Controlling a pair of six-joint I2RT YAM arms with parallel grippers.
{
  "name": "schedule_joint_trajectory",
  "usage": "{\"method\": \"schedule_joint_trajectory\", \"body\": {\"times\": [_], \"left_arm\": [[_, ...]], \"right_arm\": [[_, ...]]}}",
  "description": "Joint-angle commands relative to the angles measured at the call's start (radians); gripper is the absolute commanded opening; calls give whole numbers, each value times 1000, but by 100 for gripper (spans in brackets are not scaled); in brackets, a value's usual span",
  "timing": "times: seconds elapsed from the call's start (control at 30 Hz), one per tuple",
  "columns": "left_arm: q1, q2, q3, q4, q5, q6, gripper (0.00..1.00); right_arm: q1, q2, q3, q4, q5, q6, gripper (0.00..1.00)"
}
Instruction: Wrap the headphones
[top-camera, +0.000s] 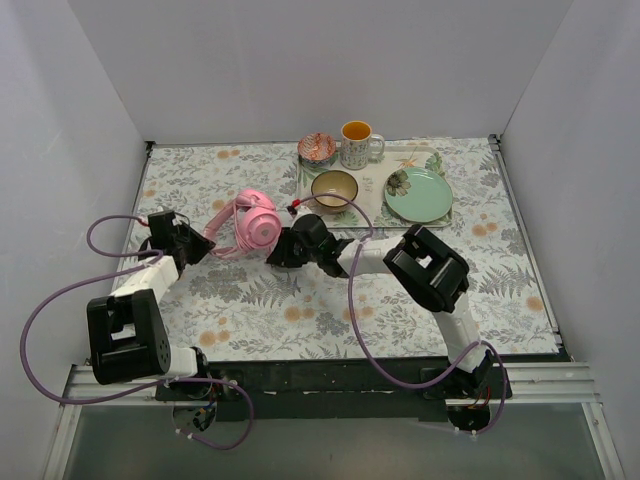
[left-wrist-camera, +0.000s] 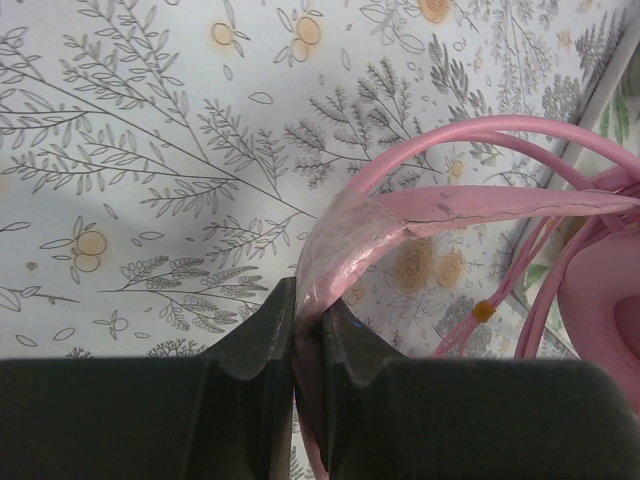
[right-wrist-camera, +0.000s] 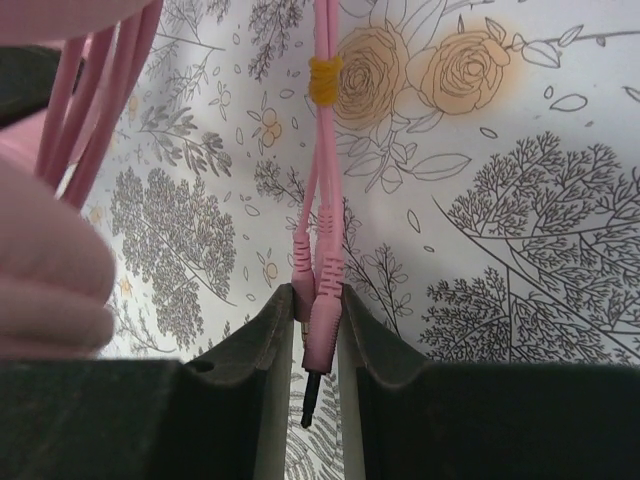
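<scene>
The pink headphones (top-camera: 255, 220) are held up over the floral tablecloth left of centre, earcups up. My left gripper (top-camera: 198, 243) is shut on the headband (left-wrist-camera: 345, 250), which arches up and right in the left wrist view toward an earcup (left-wrist-camera: 605, 300). My right gripper (top-camera: 283, 250) sits just right of the earcups and is shut on the cable's two pink jack plugs (right-wrist-camera: 320, 300); a black plug tip pokes out below between the fingers. The thin pink cable (right-wrist-camera: 322, 130), bound by a yellow tie (right-wrist-camera: 323, 78), runs up from the plugs. More cable loops (right-wrist-camera: 95, 90) hang beside an earcup (right-wrist-camera: 50, 270).
A tray (top-camera: 442, 216) at the back holds a green plate (top-camera: 418, 194), a bowl (top-camera: 334, 187), a mug (top-camera: 357, 144) and a small patterned bowl (top-camera: 316, 149). Purple robot cables (top-camera: 355, 300) loop over the table's front half. White walls close in three sides.
</scene>
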Motion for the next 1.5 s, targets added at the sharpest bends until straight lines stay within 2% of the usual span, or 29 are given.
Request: {"method": "schedule_joint_trajectory", "body": {"times": [0.0, 0.33, 0.43, 0.53, 0.63, 0.73, 0.83, 0.9, 1.0, 1.1, 1.27, 1.33, 1.47], "left_arm": [[-4, -35, 1, 103, -77, -82, 0], [-5, -29, -9, 70, -128, -154, 0], [-5, -21, 4, 74, -132, -193, 0], [-10, -12, 27, 68, -135, -233, 0], [-10, -6, 35, 57, -167, -244, 0], [-13, 14, 20, 80, -183, -231, 0], [-22, 56, 32, 76, -197, -231, 0], [-25, 77, 46, 73, -235, -240, 0], [-25, 96, 75, 82, -273, -247, 0], [-42, 94, 73, 152, -304, -257, 0], [-133, 135, 61, 162, -442, -206, 0], [-137, 168, 61, 159, -445, -207, 0], [-146, 204, 69, 125, -448, -230, 0]], "right_arm": [[19, 9, 82, 21, 56, 25, 1], [54, 44, 93, -7, 236, 48, 1], [80, 90, 229, -166, 302, 50, 1], [107, 116, 291, -266, 403, 87, 1], [122, 77, 245, -222, 473, 159, 1], [136, 58, 216, -191, 532, 140, 1], [137, 121, 332, -318, 525, 145, 1], [139, 139, 347, -355, 495, 177, 1], [139, 117, 269, -288, 427, 234, 1], [137, 84, 221, -161, 376, 153, 1], [130, 121, 314, -205, 281, 59, 1], [122, 133, 313, -185, 220, 51, 1], [119, 130, 273, -174, 226, 58, 1]]}}
